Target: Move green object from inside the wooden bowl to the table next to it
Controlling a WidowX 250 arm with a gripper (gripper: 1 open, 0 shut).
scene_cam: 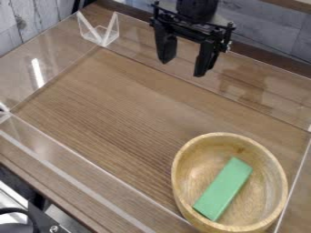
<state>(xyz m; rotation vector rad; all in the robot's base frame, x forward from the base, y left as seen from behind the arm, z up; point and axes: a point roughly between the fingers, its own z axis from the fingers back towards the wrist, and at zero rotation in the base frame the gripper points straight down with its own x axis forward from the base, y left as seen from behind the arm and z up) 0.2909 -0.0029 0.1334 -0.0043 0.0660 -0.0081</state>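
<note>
The green object (224,188), a flat light-green bar, lies slanted inside the wooden bowl (190,155) at the front right of the table (122,100). My gripper (185,56) hangs at the back of the table, well above and behind the bowl, with its dark fingers (165,47) spread open and nothing between them.
Low clear acrylic walls (49,82) ring the tabletop. A clear bracket (97,30) stands at the back left corner. Bare wood lies left of the bowl and between the bowl and the gripper.
</note>
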